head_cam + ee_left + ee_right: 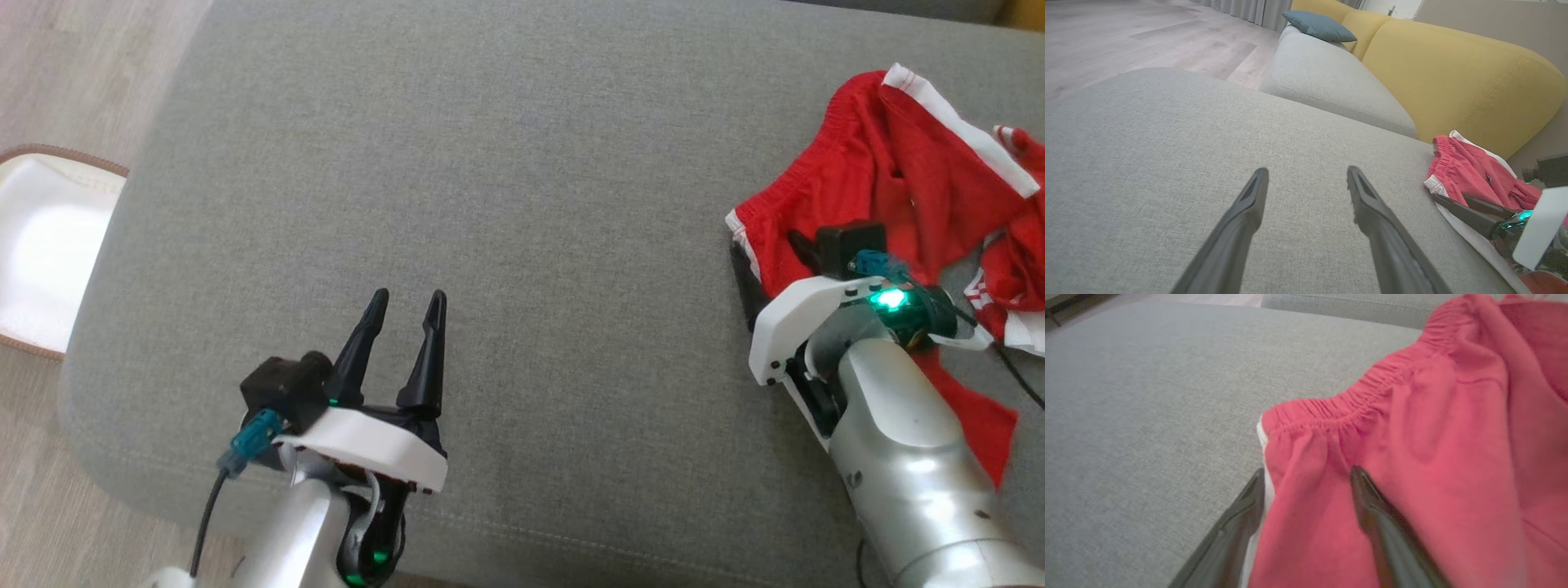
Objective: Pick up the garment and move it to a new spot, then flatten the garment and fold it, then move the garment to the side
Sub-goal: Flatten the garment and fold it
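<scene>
Red shorts (1412, 437) bracketed by the right gripper (1307, 472).
Its jaws are spread wide, nothing gripped, straddling the white-trimmed edge below the waistband; beyond, the heap is crumpled on the grey sofa cushion (490, 163), well right of the empty, wide-open left gripper (408, 296).

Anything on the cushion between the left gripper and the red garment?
Only bare grey cushion from the left gripper to the garment, per the head view; the right gripper sits open at the garment's edge.

One pair of red shorts (898, 188); two grippers, a left gripper (408, 298) and a right gripper (1307, 473); two grey seat cushions (1167, 143); one teal pillow (1318, 25); one white mat (41, 245).
</scene>
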Motion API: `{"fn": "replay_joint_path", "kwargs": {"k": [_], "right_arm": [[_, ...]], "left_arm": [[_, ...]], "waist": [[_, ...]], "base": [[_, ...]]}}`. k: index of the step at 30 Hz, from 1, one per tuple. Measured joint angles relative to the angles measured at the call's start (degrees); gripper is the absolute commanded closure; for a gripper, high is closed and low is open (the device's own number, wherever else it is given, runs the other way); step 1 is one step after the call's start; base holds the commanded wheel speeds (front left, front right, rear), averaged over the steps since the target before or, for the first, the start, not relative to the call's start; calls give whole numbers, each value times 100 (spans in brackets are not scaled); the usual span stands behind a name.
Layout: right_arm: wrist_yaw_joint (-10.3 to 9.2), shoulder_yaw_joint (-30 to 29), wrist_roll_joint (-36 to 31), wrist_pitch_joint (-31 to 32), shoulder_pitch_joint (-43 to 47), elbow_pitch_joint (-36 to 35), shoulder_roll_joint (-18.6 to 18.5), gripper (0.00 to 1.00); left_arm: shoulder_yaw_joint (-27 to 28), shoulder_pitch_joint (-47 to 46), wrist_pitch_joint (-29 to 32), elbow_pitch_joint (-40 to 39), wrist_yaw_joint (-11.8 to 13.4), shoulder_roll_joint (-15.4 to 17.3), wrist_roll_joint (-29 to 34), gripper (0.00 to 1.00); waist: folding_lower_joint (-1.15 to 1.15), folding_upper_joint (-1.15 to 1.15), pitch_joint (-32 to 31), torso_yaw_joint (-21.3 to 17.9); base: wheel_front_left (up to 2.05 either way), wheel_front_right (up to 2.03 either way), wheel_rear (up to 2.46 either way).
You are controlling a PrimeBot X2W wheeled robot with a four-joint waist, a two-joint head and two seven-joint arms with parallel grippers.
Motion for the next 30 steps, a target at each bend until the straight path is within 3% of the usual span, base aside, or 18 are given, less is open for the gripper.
{"fn": "replay_joint_path", "kwargs": {"k": [2, 3, 4, 8, 15, 30], "right_arm": [[0, -62, -34, -103, -77, 213, 25, 0], [0, -92, -34, -196, -176, 400, 30, 82], [1, -94, -30, -242, -232, 482, 31, 100], [0, 30, 155, -442, -394, 750, 31, 100], [1, 962, 1141, -727, -396, 803, 30, 100], [0, 3627, 3419, -506, -355, -602, 33, 100]], "left_arm": [[-16, -1, 0, -2, 0, 0, 0, 0], [-19, -2, 0, -7, 0, 0, 0, 0], [-20, -2, 0, -10, 1, 0, 0, 0], [-40, -12, 0, -11, 0, 0, 0, 0], [-78, -14, 0, 1, 0, 0, 0, 0], [2, -12, 0, 36, 0, 0, 0, 0]], "waist": [[0, 0, 23, -15], [0, 0, 40, -26], [0, 0, 50, -31], [0, 0, 69, -35], [0, 0, -6, -20], [0, 0, -167, -83]], "base": [[0, 0, 0], [0, 0, 0], [0, 0, 0], [0, 0, 0], [0, 0, 0], [0, 0, 0]]}}
